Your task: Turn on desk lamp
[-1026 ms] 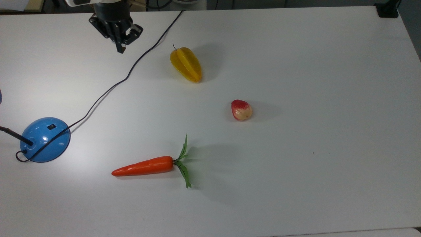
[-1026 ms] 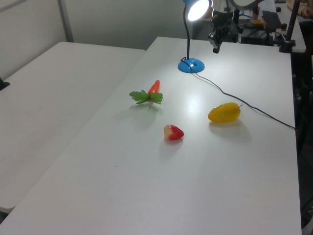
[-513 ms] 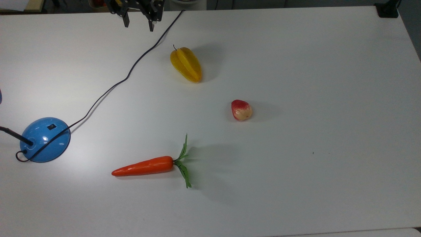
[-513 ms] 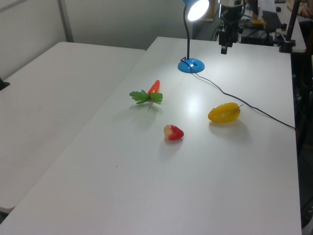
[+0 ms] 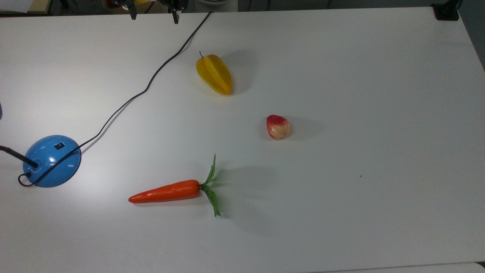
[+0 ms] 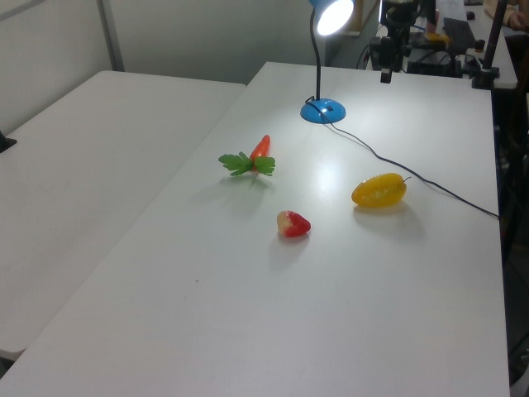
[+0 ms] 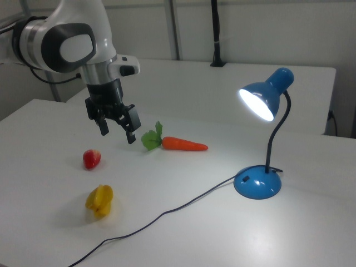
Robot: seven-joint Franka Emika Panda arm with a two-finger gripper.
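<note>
Desk lamp [image 7: 261, 139] stands lit on the white table [image 5: 341, 76], its blue base [image 5: 52, 160] at the top view's far left with the cord [image 5: 151, 81] running up toward the far edge. Moving right in the top view, the claw [image 5: 153, 13] hangs high at that far edge, fingers spread apart and empty, well apart from the lamp. Further right lie a carrot [image 5: 165, 192], a yellow starfruit [image 5: 214, 74] and a red fruit [image 5: 278, 126].
</note>
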